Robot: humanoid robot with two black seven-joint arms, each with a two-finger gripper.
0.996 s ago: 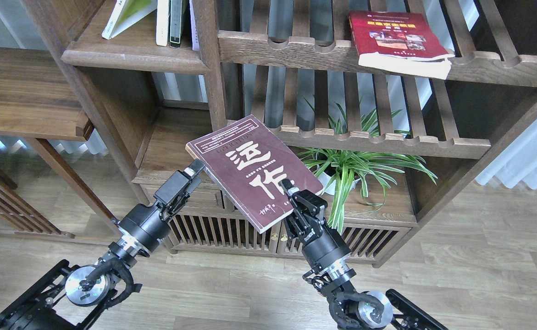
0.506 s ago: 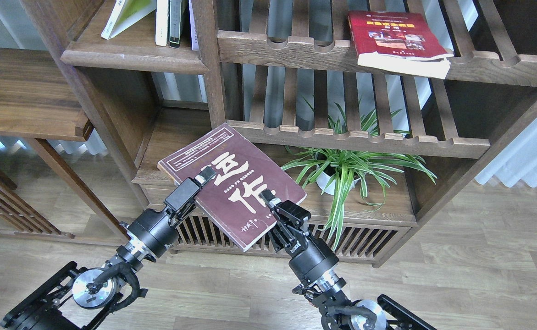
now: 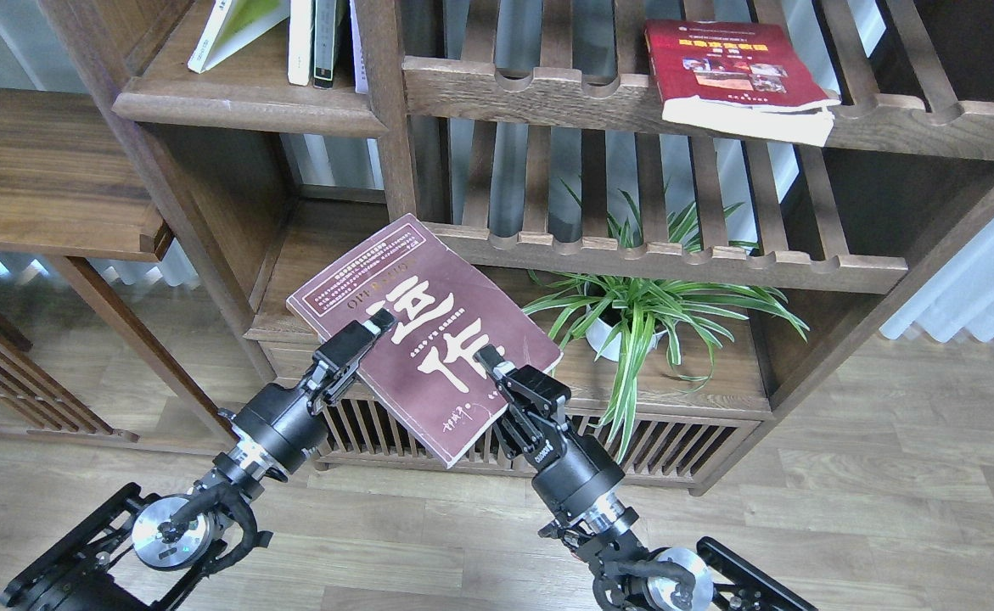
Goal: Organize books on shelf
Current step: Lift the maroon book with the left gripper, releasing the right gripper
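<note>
The dark maroon book (image 3: 416,335) with big white characters is held tilted in the air in front of the bookcase. My right gripper (image 3: 492,367) is shut on its lower right edge. My left gripper (image 3: 371,329) straddles its left edge, with its upper finger (image 3: 378,322) flat on the cover and the lower finger hidden beneath. The red book (image 3: 730,68) lies flat on the upper slatted rack at the right. The yellow-green book (image 3: 238,25) leans on the solid plank shelf (image 3: 242,100) at the upper left, next to thin upright books (image 3: 314,42).
A potted spider plant (image 3: 641,310) stands on the low cabinet top (image 3: 717,382), right of the held book. A slatted rack (image 3: 675,259) runs just behind the book. A wide side table board (image 3: 47,178) is at the left. Wood floor lies below.
The maroon book has moved left and down, away from the slatted rack. My left gripper went from beside the book's left corner to over its cover. My right arm shifted left with the book.
</note>
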